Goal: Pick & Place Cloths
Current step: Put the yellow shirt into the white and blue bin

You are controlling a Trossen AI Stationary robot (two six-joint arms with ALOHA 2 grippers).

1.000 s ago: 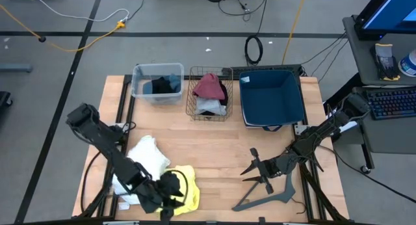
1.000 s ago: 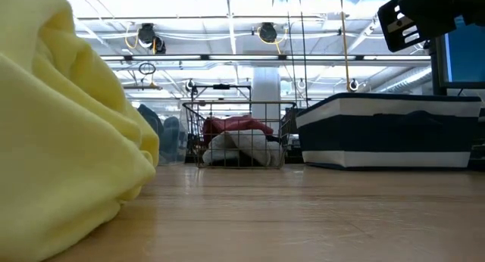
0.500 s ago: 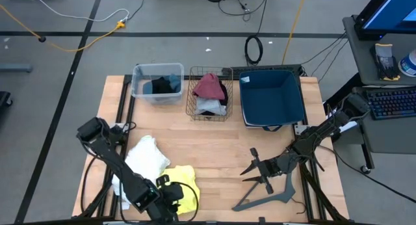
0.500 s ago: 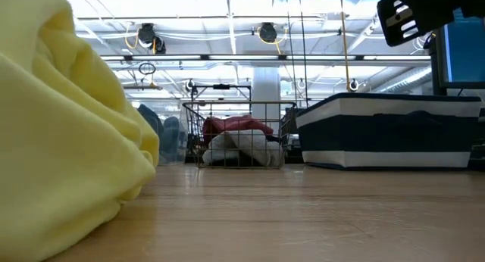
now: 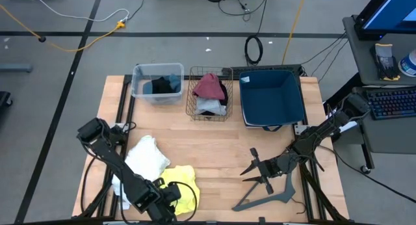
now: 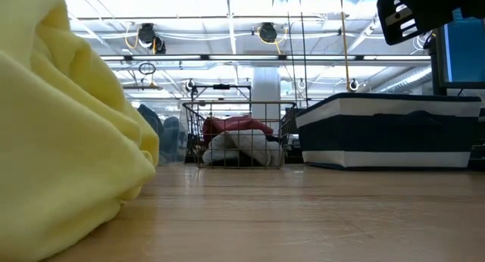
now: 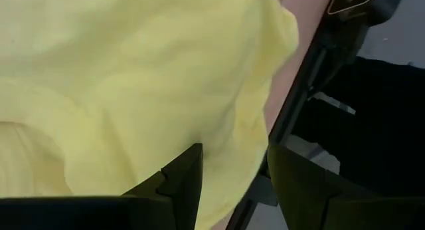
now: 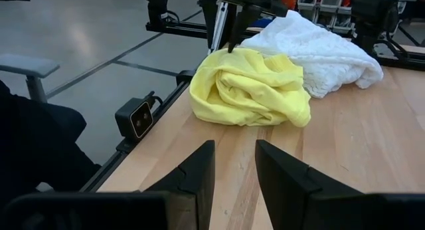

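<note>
A crumpled yellow cloth [image 5: 182, 189] lies at the table's near left, with a white cloth [image 5: 146, 157] against its far side. My left gripper [image 7: 234, 150] stands open over the yellow cloth's near side [image 8: 232, 52], pointing steeply down. My right gripper [image 8: 234, 145] hovers open and nearly level at the near right, with nothing between its fingers. More cloths fill the wire basket [image 5: 209, 95] and the clear bin [image 5: 158, 82] at the back. My left gripper's fingers [image 8: 229, 32] come from above onto the top of the yellow cloth near its near edge. I cannot tell whether they touch the fabric. The cloth rests bunched on the table.
A dark grey hanger [image 5: 268, 191] lies on the table under my right gripper [image 5: 252, 168]. A blue bin [image 5: 273, 95] stands at the back right. Bare wood lies between the yellow cloth and the hanger.
My left gripper has tipped to point more steeply down and drawn a little toward the table's left over the yellow cloth, uncovering more of it in the high view. The cloth keeps its place.
</note>
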